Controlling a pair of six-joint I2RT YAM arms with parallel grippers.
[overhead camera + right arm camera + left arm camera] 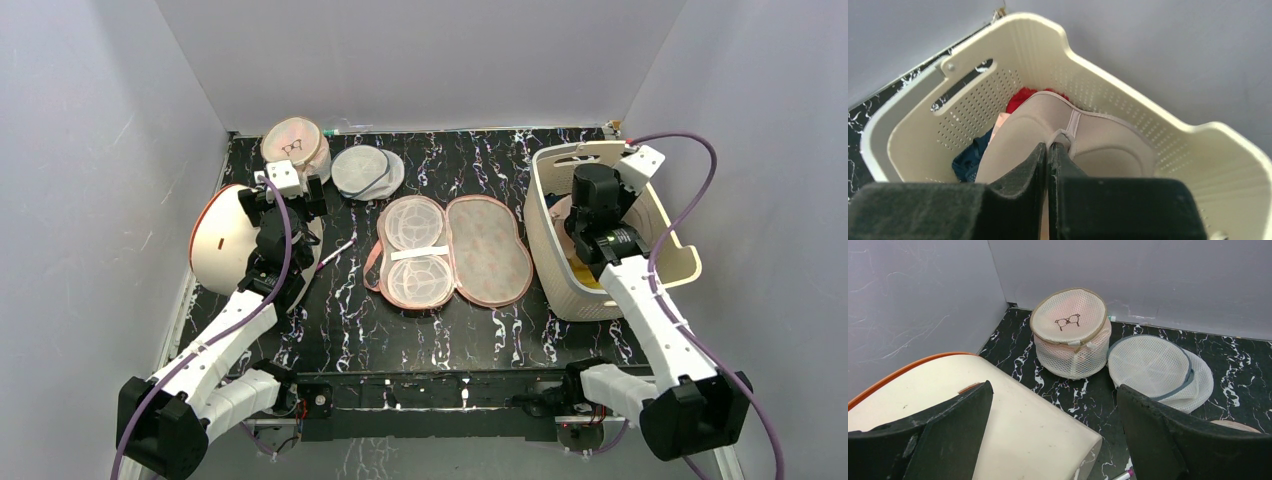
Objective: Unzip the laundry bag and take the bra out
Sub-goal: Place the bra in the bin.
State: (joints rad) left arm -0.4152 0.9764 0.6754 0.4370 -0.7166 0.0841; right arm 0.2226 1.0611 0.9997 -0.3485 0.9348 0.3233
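Note:
The laundry bag (pixel 455 250) lies unzipped and spread flat at the table's middle, with pink lining and white mesh cup panels showing. My right gripper (pixel 1049 147) is shut on the centre bridge of the taupe bra (pixel 1108 135) and holds it inside the cream basket (pixel 1013 30). In the top view the right wrist (pixel 598 205) hides the bra. My left gripper (pixel 1054 387) is open and empty, over the edge of a cream dome (pixel 948 390) at the far left.
The basket (pixel 550 260) stands at the right with red (pixel 1023 97) and blue (pixel 970 155) clothes inside. A round pink mesh pouch with a black icon (pixel 1070 332) and a white mesh pouch (pixel 1158 365) sit at the back left. A pen (pixel 335 252) lies left of the bag.

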